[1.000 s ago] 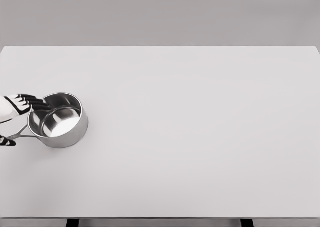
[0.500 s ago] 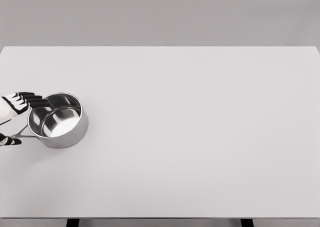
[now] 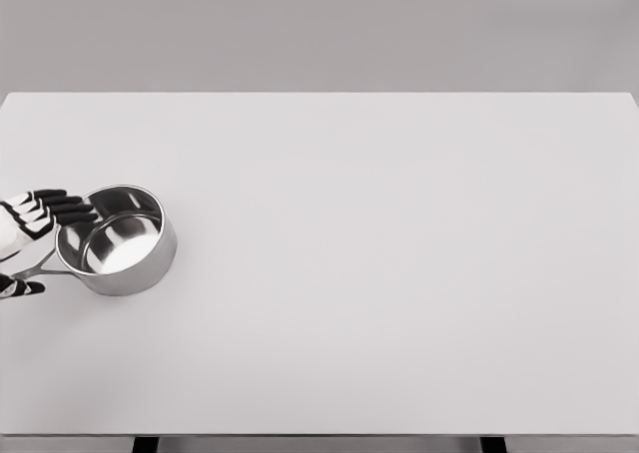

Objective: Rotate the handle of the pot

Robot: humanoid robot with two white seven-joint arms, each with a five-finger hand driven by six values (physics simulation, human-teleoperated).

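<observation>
A shiny steel pot (image 3: 118, 239) stands upright on the white table (image 3: 379, 273) near its left edge. Its thin handle (image 3: 36, 266) points to the lower left, toward the edge of the picture. My left hand (image 3: 45, 248) comes in at the left edge and straddles that handle. Its black-tipped fingers (image 3: 68, 210) lie stretched out against the pot's far left rim, while the thumb (image 3: 24, 287) sits below the handle, apart from it. The hand is open and grips nothing. The right arm is out of view.
Behind the table rises a plain grey wall. Dark table legs (image 3: 146, 444) show below the front edge.
The left hand has barely moved, its fingertips still at the pot's rim, and the thumb is about where it was. The pot has stayed put.
</observation>
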